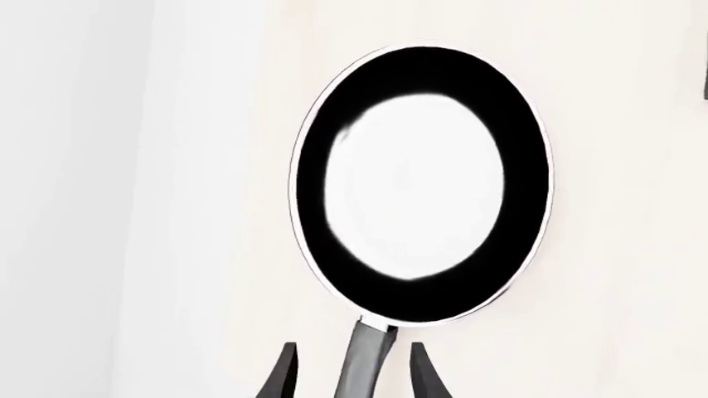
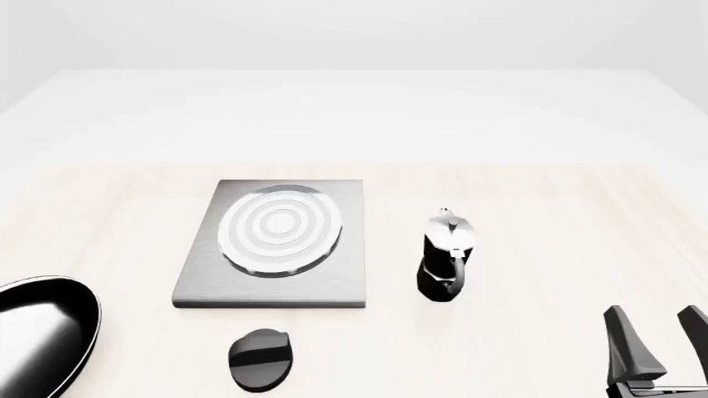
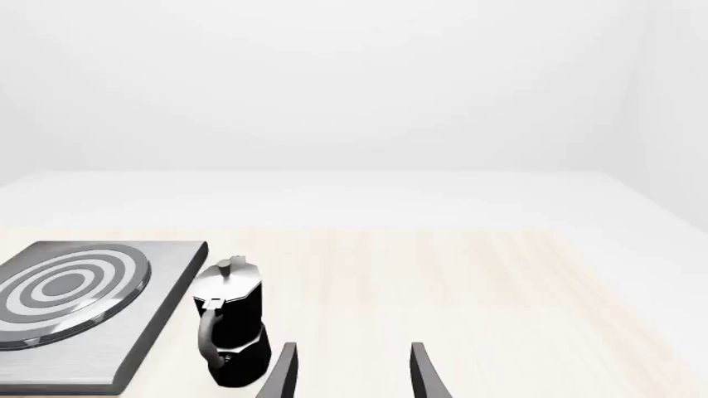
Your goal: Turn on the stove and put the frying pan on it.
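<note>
The left gripper [image 1: 351, 377] is standing open with its fingers either side of the long dark handle [image 1: 366, 356], not closing on it. The round glossy black frying pan [image 2: 39, 332] with a pale reflective inside is lying at the tabletop's near left corner, its handle axis running straight back toward this gripper, so the left arm is judged nearer. The right gripper [image 2: 652, 344] is sitting open and empty at the near right edge. The brushed-grey stove slab [image 2: 277, 249] is lying mid-table, its black oval knob [image 2: 261, 358] nearer the front edge
</note>
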